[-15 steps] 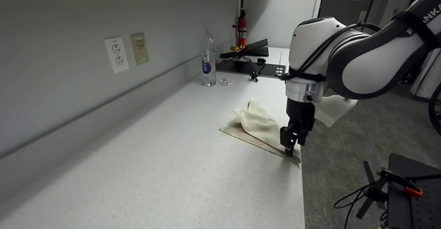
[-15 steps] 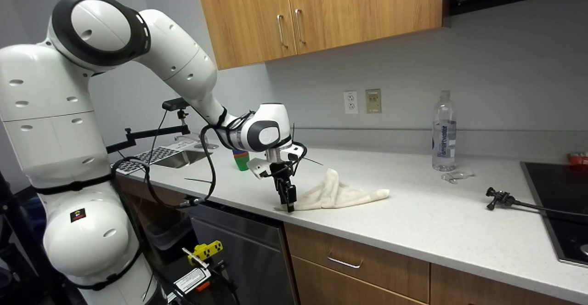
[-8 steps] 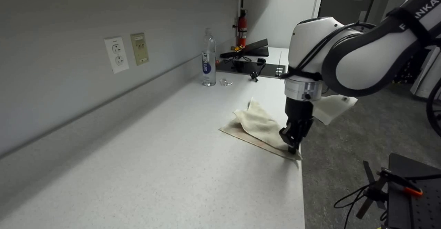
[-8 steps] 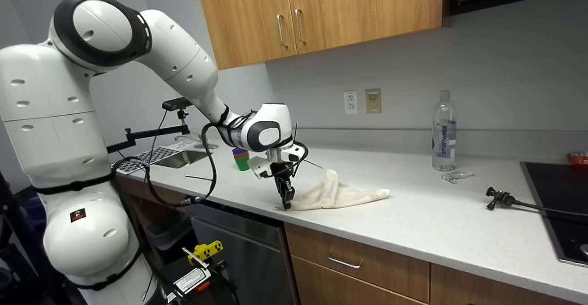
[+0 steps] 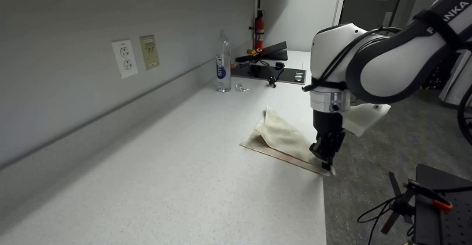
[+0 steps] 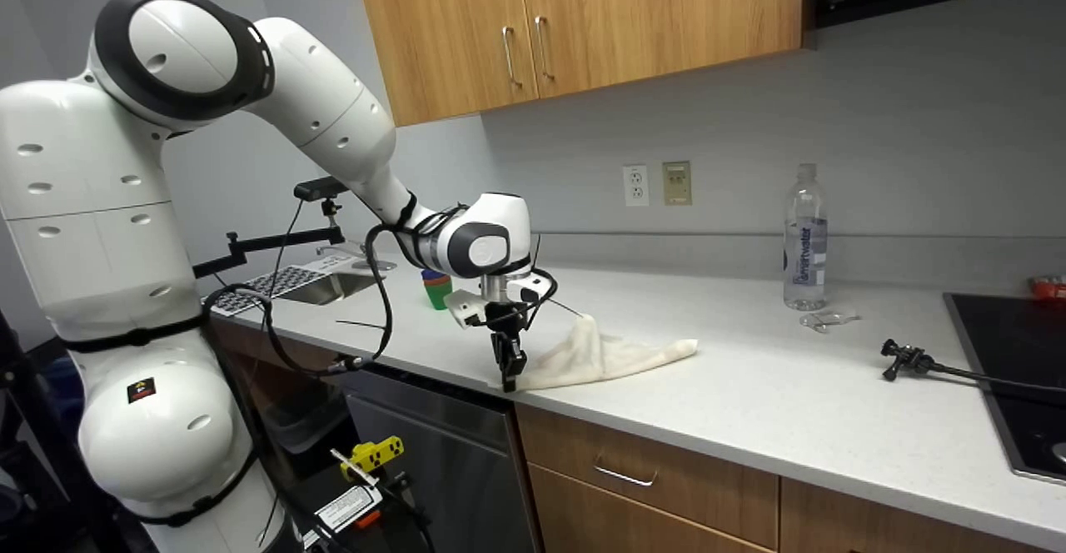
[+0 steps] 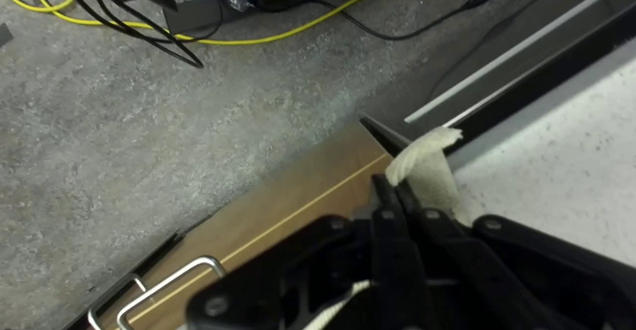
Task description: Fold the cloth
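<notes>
Pointing downward, your claw [image 5: 326, 165] pinches the cloth [image 5: 285, 136] near one corner, at the front edge of the bench [image 5: 166, 186]. In the wrist view, you see the jaws pressed together on the cloth, with a short end of it projecting past the tips. The gripped corner overhangs the bench edge; the remainder of the cloth lies on the bench top. One layer is folded over another, and a strip of the lower layer is exposed along one side. In an exterior view, you see the cloth [image 6: 595, 359] rise to a peak. Farther out, you have an upright bottle [image 6: 805, 253] near the wall [image 6: 724, 132], a small clear object [image 6: 827, 318] just beside its base, and a black cooktop [image 6: 1012, 336]. Below the bench top are wooden drawer fronts [image 6: 658, 503].
</notes>
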{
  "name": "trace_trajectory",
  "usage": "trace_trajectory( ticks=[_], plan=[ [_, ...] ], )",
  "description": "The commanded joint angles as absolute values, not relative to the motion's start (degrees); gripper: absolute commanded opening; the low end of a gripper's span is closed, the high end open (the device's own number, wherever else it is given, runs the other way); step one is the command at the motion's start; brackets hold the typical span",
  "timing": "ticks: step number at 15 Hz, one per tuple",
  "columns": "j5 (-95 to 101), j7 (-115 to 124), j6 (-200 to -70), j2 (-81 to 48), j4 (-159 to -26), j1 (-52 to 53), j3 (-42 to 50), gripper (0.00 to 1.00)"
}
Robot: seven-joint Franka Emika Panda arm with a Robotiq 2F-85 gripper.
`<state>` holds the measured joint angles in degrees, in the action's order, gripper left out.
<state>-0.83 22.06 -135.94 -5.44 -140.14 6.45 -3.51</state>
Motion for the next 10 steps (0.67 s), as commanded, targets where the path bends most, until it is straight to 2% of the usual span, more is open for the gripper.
trace_trajectory(
  ticks=[1, 10],
  plan=[
    [2.05, 21.35, -131.15, -2.29, -143.40, 6.46, -3.64, 0.01],
    [9.82, 20.17, -118.40, 5.30, -143.08, 6.21, -4.74, 0.01]
  ],
)
